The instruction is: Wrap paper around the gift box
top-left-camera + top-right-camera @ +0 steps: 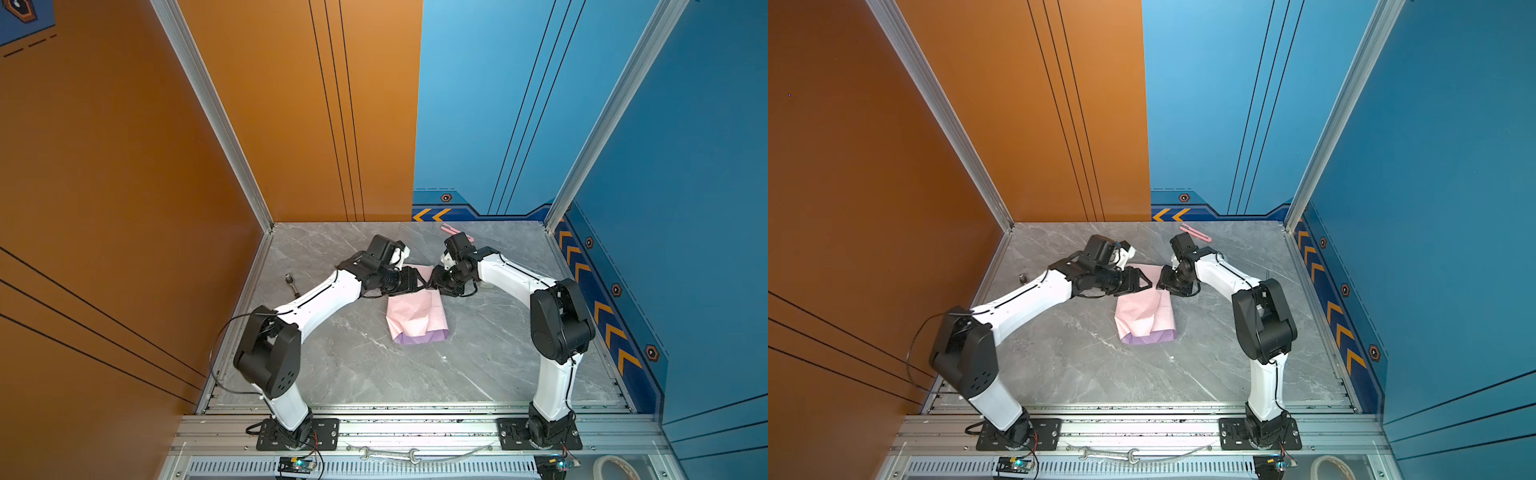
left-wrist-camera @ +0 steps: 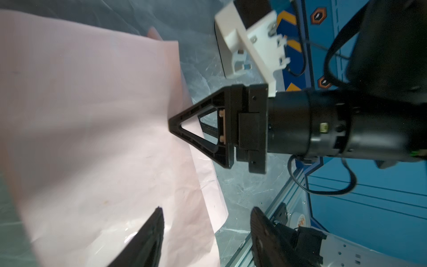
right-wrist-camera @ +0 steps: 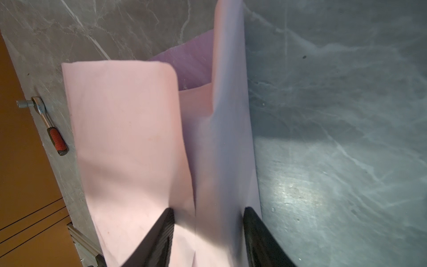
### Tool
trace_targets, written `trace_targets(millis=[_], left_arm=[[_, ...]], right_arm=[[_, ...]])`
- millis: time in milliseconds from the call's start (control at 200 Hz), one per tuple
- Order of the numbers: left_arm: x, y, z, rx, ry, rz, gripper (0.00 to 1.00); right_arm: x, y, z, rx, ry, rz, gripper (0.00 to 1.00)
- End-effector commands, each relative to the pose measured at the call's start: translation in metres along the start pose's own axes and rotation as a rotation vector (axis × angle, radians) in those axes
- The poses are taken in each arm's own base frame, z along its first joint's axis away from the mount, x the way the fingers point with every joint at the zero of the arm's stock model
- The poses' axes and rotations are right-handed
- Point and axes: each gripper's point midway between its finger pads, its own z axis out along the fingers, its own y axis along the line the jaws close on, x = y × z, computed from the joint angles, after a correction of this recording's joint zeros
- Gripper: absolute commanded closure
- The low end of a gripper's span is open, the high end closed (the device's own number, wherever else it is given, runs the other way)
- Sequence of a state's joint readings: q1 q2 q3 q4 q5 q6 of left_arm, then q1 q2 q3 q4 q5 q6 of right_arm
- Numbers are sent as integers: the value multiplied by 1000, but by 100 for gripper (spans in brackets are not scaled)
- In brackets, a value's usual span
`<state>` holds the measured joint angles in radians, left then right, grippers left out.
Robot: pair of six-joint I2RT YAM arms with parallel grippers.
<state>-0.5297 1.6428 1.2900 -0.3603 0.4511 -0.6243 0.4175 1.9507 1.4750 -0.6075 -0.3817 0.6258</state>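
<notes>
I see one paper (image 1: 415, 311) folded in the middle of the table (image 1: 498, 353). Its long way runs from the back wall to the arm bases, lilac end nearest the bases. There is free room all around. My two grippers meet at its far end. The left gripper (image 2: 206, 209) is wide apart. The right gripper (image 3: 208, 210) has its jaws apart with the paper between them.

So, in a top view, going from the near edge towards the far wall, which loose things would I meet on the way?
The spanner → the paper → pink cutter. The ratchet lies level with the paper, so I leave it out.
</notes>
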Motion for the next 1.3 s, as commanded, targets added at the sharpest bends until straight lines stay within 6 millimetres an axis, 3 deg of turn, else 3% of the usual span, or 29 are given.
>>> trace_targets(millis=[0, 95, 225, 531, 551, 681, 1081, 1297], left_arm=[[6, 53, -14, -124, -52, -135, 38], [22, 86, -15, -172, -52, -205, 37], [38, 103, -7, -179, -28, -242, 37], [34, 87, 21, -131, -10, -224, 40], [24, 79, 19, -117, -29, -209, 41], [24, 76, 26, -151, -10, -178, 44], [31, 74, 30, -270, 59, -85, 46], [29, 68, 33, -260, 61, -67, 46]], right_arm=[[9, -24, 5, 97, 16, 12, 48], [7, -19, 2, 77, 12, 11, 47], [7, -14, -1, 58, 8, 9, 47], [7, -6, -5, 26, 1, 19, 46], [6, -6, -5, 24, 0, 19, 46], [6, -1, -8, 6, -2, 20, 43], [7, 16, -20, -95, 0, 38, 28], [8, 8, -15, -66, 2, 48, 31]])
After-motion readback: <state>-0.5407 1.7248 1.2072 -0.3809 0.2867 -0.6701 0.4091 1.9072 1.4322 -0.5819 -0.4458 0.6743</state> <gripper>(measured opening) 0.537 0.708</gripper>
